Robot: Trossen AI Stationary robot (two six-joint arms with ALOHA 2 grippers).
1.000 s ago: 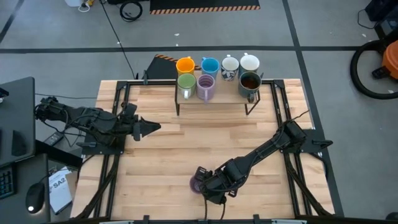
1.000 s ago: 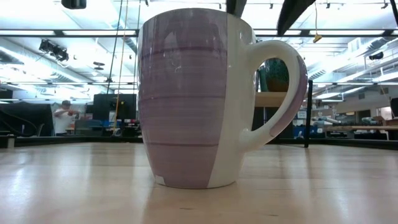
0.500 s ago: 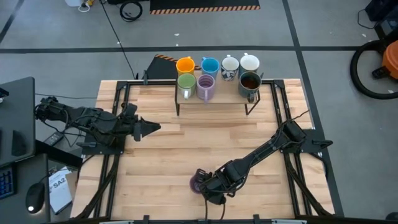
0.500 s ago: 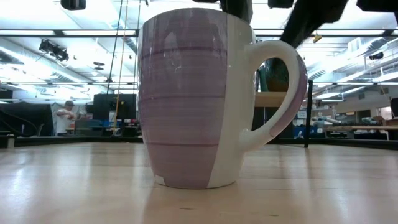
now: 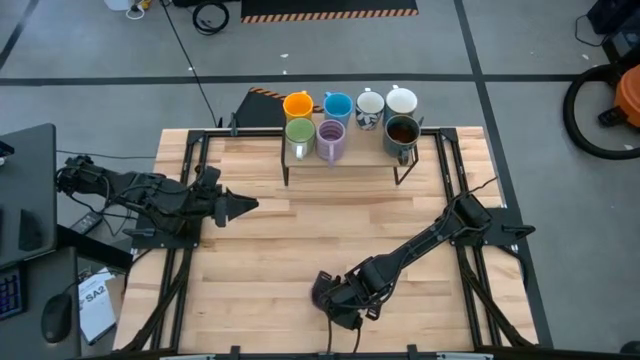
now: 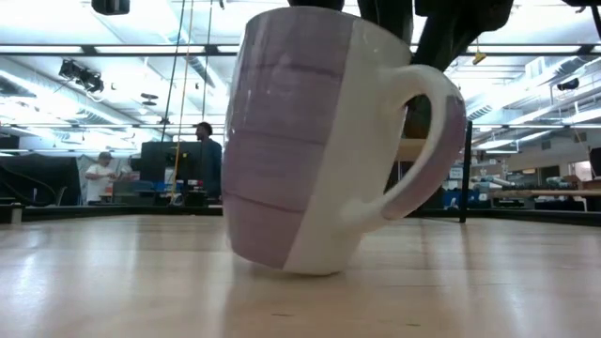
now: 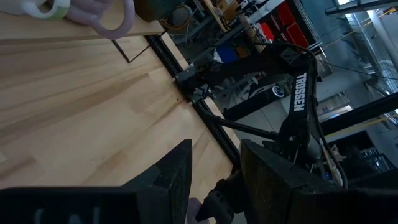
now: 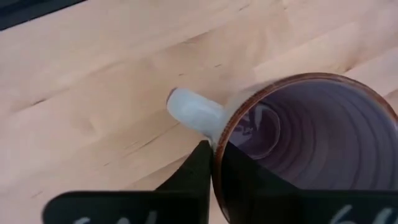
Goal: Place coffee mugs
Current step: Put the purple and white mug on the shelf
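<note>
A lilac and white coffee mug (image 6: pixel 319 141) stands tilted near the table's near edge (image 5: pixel 318 291), its handle (image 8: pixel 189 113) beside my right gripper (image 8: pixel 214 163). That gripper comes down from above and is shut on the mug. My left gripper (image 5: pixel 246 205) hovers open over the table's left side, far from any mug. Several more mugs, among them orange (image 5: pixel 298 105), blue (image 5: pixel 338 104) and green (image 5: pixel 300 132), stand on a rack (image 5: pixel 340 160) at the far edge. My right gripper pinches the mug's rim (image 8: pixel 219 140) right beside the handle, one finger inside the mug and one outside. The fingers slant steeply down from above. The mug leans toward its handle side, its bottom edge (image 6: pixel 315 270) on the table.
The rack's dark metal legs (image 5: pixel 403 172) stand on the far part of the table. Black frame rails (image 5: pixel 190 200) run along the left and right sides. Bare wood (image 5: pixel 320 220) lies between the rack and the held mug. People show in the room behind.
My right gripper has sunk a little and shut on the lilac mug's rim. The mug, upright before, has tipped toward its handle side, with the bottom edge away from the handle raised slightly off the table.
</note>
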